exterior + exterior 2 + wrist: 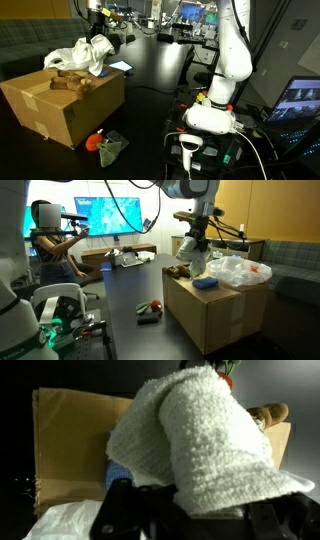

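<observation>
Reaching down over the cardboard box (60, 105) in an exterior view, the arm has its gripper (96, 27) clamped tight on a white towel (99, 46). The towel hangs just above the box top, beside a crumpled plastic bag (70, 57). In an exterior view, the towel (190, 252) dangles over one end of the box, above a blue object (205, 282). In the wrist view, the towel (200, 440) hides the fingertips and much of the box.
</observation>
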`<state>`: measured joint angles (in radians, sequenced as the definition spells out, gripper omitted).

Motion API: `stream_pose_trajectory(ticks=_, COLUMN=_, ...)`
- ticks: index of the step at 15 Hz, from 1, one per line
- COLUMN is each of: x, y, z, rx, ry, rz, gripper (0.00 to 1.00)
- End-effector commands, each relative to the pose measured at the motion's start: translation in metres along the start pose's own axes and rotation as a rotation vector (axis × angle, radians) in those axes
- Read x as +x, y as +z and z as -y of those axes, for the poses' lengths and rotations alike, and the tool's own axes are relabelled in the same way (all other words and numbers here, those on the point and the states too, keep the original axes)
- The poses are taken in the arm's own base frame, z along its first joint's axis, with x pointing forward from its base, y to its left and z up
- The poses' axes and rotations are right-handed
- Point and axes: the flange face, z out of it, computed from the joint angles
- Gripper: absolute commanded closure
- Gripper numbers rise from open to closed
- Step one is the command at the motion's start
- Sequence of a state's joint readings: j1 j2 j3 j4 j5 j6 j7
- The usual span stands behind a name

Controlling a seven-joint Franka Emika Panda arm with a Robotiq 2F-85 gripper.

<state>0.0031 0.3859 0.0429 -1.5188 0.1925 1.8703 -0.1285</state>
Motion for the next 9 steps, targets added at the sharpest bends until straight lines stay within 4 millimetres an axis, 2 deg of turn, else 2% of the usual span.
stream_pose_trajectory(ticks=1, x=0.009, y=0.001, z=-0.005, rx=-0.029, ry=0.03, rz=0.012, gripper=1.0)
stream_pose_trajectory(ticks=4, x=0.007, y=0.007, z=-0.012, rx=-0.035, ry=0.045, rz=0.027, gripper=1.0)
stream_pose_trajectory(ticks=9, x=0.001, y=-0.007, z=-0.006, rx=-0.02, ry=-0.005, rz=-0.006, gripper=0.99)
